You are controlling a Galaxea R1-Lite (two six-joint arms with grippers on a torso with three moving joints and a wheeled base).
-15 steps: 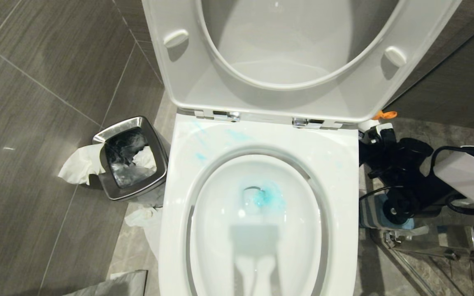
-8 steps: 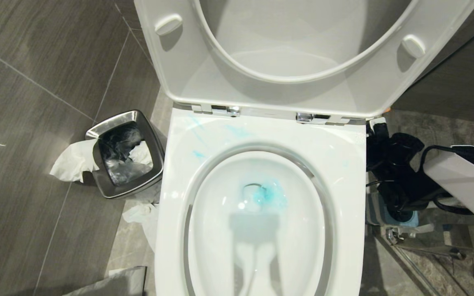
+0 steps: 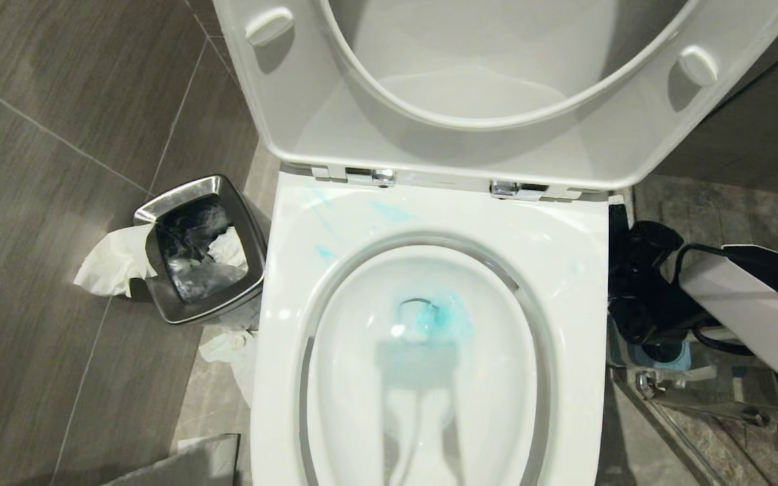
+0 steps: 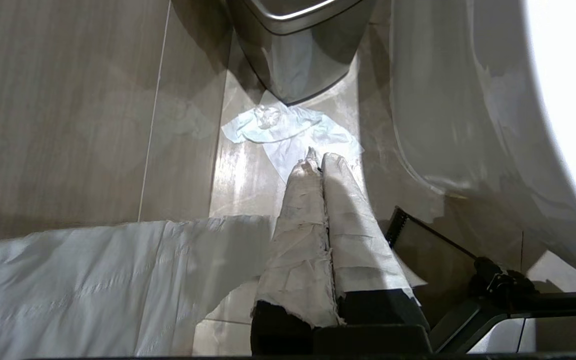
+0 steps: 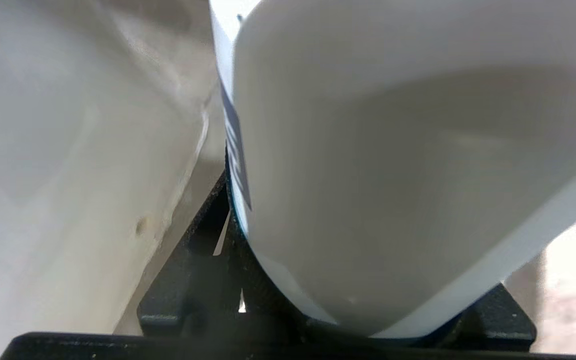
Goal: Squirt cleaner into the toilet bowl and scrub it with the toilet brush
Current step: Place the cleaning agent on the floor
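Observation:
The white toilet bowl [image 3: 568, 270] fills the head view, its seat and lid [image 3: 308, 115] raised. The cleaner shows as a turquoise tint in the water [image 3: 442, 322] and as pale smears on the back rim [image 3: 392, 212]. My right gripper [image 5: 363, 272] hangs low beside the bowl's right side, shut on a white bottle [image 5: 398, 125] that fills the right wrist view. In the head view only its black body [image 3: 639, 297] shows. My left gripper [image 4: 319, 157], with tape-wrapped fingers [image 4: 303, 210], is shut on nothing above the floor left of the bowl. The toilet brush is hidden.
A square steel waste bin [image 3: 159, 216] stands left of the bowl, with crumpled tissue [image 3: 109, 266] beside it and more tissue [image 3: 230, 347] at the bowl's foot. A blue-and-grey holder [image 3: 666, 356] and chrome fittings [image 3: 699, 399] sit on the floor at the right, under my arm [image 3: 747, 304].
The camera has tilted, so the whole scene shifted. My right gripper has shifted beside the bowl, and the bottle's orange cap has gone out of sight behind the rim.

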